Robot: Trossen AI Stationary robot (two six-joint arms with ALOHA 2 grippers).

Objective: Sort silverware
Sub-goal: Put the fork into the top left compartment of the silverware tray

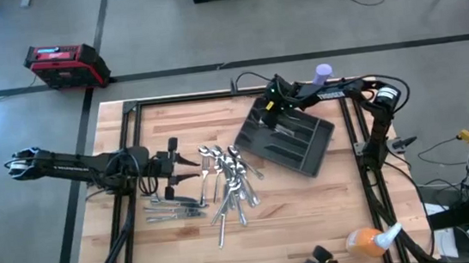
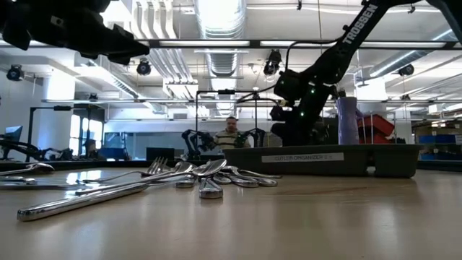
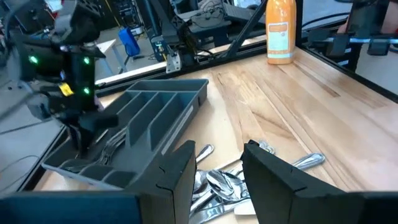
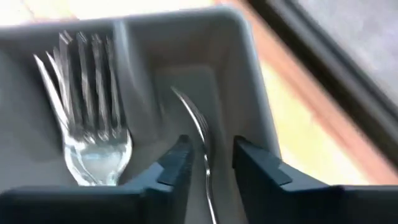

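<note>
Silverware (image 1: 227, 184) lies heaped mid-table, spoons and forks tangled, with a few knives (image 1: 173, 208) laid flat at its left edge. The left gripper (image 1: 188, 172) hovers just left of the heap, jaws released and holding nothing; in its wrist view its fingers (image 3: 273, 180) frame the nearest spoons (image 3: 217, 183). Right of the heap, toward the far side, sits the tray (image 1: 318, 149), turned at an angle. The right gripper (image 1: 274, 110) reaches down into the tray's far end, its jaws spread on either side of a single fork (image 4: 198, 124) without pinching it. In the next compartment lie stacked forks (image 4: 87, 99).
</note>
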